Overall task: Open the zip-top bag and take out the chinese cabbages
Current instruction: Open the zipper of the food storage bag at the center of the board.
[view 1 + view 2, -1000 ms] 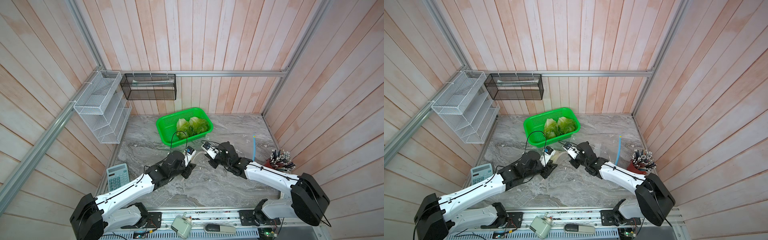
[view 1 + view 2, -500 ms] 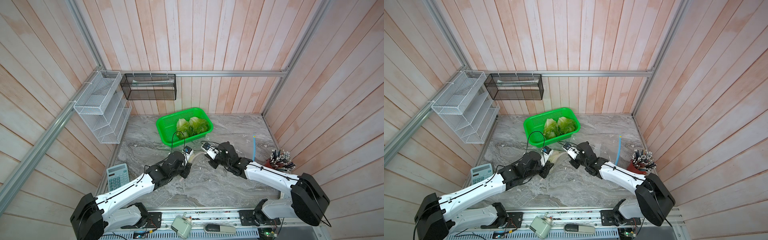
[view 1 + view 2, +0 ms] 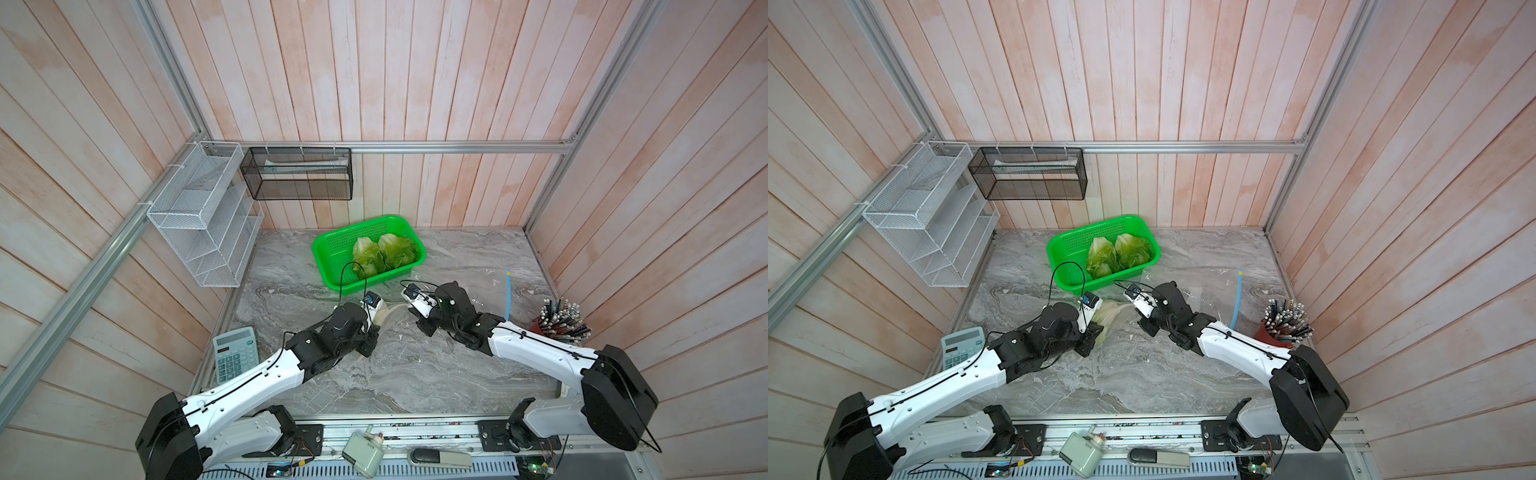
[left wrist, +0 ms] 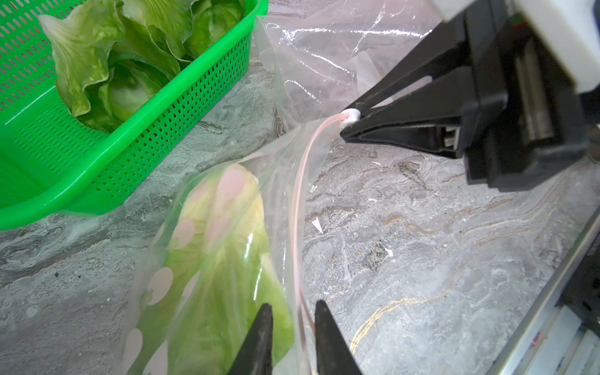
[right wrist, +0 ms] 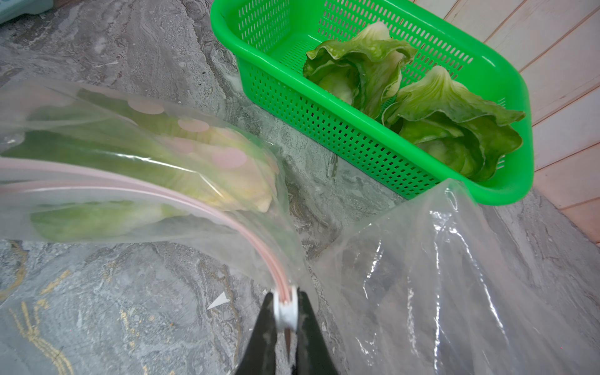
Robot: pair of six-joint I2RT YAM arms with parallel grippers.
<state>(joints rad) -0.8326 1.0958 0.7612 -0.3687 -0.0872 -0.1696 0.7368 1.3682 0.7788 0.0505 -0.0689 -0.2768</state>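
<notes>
Clamped the white slider (image 5: 285,311) in the right gripper (image 5: 286,300); held the left gripper (image 4: 293,310) narrowly open astride the pink zip of the bag (image 4: 279,168). Left one cabbage (image 4: 220,253) bagged (two others (image 5: 363,74) already in the basket (image 5: 324,130)). Risked dragging the whole bag, unanchored, instead of unzipping.

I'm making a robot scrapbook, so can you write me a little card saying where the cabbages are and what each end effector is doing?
in basket: two chinese cabbages, lying side by side in the green basket
in bag: one chinese cabbage, inside the pink-dotted zip-top bag
right end effector: shut on the white zip slider
left end effector: open, jaws either side of the bag's pink zip edge
</notes>
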